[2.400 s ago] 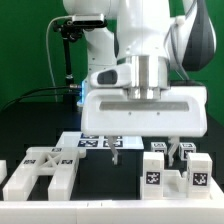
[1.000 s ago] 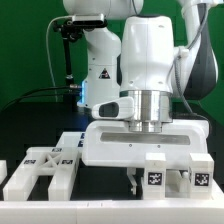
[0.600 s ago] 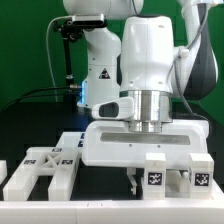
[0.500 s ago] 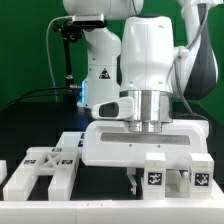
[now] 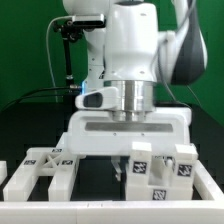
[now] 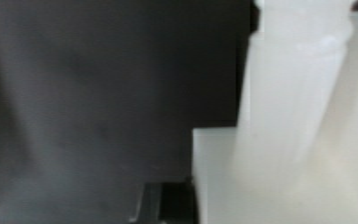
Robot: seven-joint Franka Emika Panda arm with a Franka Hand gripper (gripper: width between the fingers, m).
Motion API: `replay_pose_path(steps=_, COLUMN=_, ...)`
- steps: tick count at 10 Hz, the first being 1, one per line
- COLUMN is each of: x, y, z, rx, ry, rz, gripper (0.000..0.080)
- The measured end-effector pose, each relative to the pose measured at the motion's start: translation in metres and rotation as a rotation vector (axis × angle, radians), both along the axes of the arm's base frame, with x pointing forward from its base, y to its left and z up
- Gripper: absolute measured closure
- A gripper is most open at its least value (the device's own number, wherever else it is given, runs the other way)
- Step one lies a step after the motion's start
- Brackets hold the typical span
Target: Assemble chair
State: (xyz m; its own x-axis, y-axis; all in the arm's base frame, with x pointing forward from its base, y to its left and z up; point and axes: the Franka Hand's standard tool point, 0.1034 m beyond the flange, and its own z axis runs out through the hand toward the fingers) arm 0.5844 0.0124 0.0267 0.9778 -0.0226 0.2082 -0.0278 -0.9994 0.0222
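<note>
The arm [image 5: 135, 45] fills the exterior view, bent low. The slotted panel [image 5: 40, 172] lies on that view's left. A tagged chair part [image 5: 158, 172] sits tilted on its right, held in the gripper [image 5: 124, 168]. The jaws are closed tight, and they pinch that part. The likely risk is that the closed gripper nudges the tilted part and topples or skews it.

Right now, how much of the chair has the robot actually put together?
Done: nothing looks joined yet; the slotted panel lies by itself on the exterior view's left. In hand: the end effector, shut, sits low, gripping the tilted tagged blocks. Left: seemingly all the joining into a chair.
</note>
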Motion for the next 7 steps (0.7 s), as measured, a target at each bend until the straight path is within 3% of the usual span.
replay_pose_path(steps=1, x=-0.009, y=-0.011, z=0.015, rx=0.012, ry=0.045, rz=-0.002, gripper=0.0765)
replay_pose_path(steps=2, x=-0.020, y=-0.014, z=0.021, rx=0.037, ry=0.162, rz=-0.014, gripper=0.0765)
replay_pose_path(steps=3, x=-0.019, y=-0.018, z=0.032, rx=0.049, ry=0.272, rz=-0.025, gripper=0.0765)
replay_pose_path(steps=4, x=-0.012, y=-0.017, z=0.028, rx=0.049, ry=0.316, rz=-0.021, gripper=0.0765)
replay_pose_path(steps=7, x=-0.024, y=-0.013, z=0.025, rx=0.091, ry=0.563, rz=-0.025, gripper=0.0765)
